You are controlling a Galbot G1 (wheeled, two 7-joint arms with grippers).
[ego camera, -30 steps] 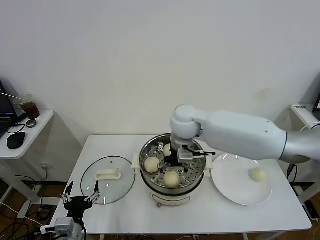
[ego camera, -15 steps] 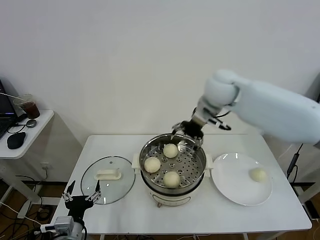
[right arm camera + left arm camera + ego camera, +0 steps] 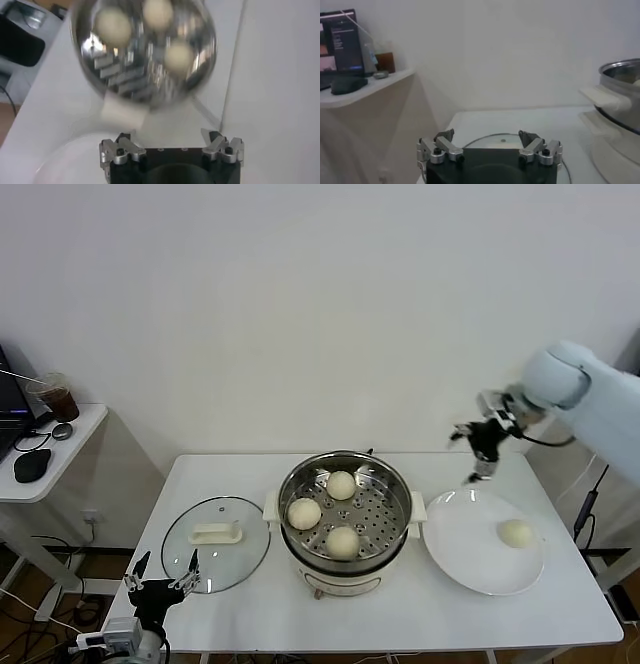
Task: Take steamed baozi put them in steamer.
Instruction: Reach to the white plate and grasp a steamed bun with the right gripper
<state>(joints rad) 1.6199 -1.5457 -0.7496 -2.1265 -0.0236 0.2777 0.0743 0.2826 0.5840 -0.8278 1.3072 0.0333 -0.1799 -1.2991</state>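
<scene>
The steel steamer [image 3: 345,514] stands mid-table on its white base and holds three cream baozi [image 3: 341,484] [image 3: 304,513] [image 3: 343,541] on the perforated tray. They also show in the right wrist view [image 3: 114,26]. A fourth baozi [image 3: 516,533] lies on the white plate [image 3: 470,544] at the right. My right gripper [image 3: 480,452] is open and empty, raised in the air above the plate's far edge, right of the steamer. My left gripper [image 3: 160,582] is open and empty, parked low at the table's front left.
A round glass lid [image 3: 215,542] with a white handle lies flat left of the steamer, just beyond the left gripper. A side table [image 3: 40,454] with a cup and a mouse stands at far left. The table's right edge is close behind the plate.
My right gripper left a baozi in the steamer, rose out of the pot and swung right and up to above the plate. The left arm stayed put.
</scene>
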